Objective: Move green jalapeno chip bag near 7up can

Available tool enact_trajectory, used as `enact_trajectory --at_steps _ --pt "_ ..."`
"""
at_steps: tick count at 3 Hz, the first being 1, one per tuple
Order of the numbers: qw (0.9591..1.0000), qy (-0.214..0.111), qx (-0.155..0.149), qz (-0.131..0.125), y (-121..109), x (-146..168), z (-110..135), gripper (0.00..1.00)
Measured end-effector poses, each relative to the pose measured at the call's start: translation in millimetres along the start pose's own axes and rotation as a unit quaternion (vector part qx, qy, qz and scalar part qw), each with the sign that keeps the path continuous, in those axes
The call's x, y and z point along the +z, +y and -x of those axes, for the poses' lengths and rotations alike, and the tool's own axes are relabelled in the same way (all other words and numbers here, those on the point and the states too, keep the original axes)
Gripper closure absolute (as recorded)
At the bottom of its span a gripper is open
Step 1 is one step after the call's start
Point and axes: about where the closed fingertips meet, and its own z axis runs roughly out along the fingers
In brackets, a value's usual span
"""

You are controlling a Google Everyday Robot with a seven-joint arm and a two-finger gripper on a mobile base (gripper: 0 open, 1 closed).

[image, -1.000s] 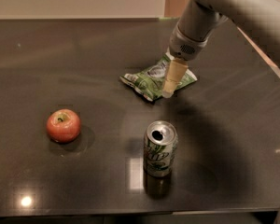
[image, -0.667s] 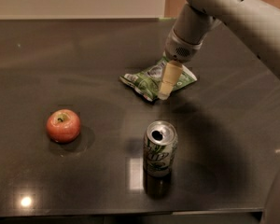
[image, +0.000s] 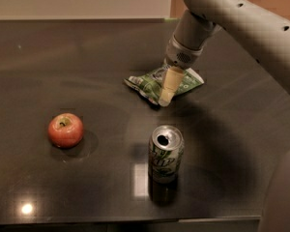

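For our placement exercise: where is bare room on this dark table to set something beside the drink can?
Bare tabletop lies between the round red apple and the silver-topped green-and-white 7up can, and right of the can. Crowded behind: the gripper overlaps the crumpled green jalapeno chip bag.

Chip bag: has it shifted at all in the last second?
No. The chip bag lies just as far beyond the can as before; the hand is at its front edge.

Smooth grey arm (image: 241, 19), cream tool (image: 165, 98)
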Motion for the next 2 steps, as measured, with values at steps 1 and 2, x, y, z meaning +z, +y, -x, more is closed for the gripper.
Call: enact_trajectory --at_steps 1,2 --pt "0.9999 0.002 -0.001 0.013 2.6 9.2 2.6 0.17" --pt "0.9998 0.006 -0.006 0.020 4.4 15.2 5.5 0.40"
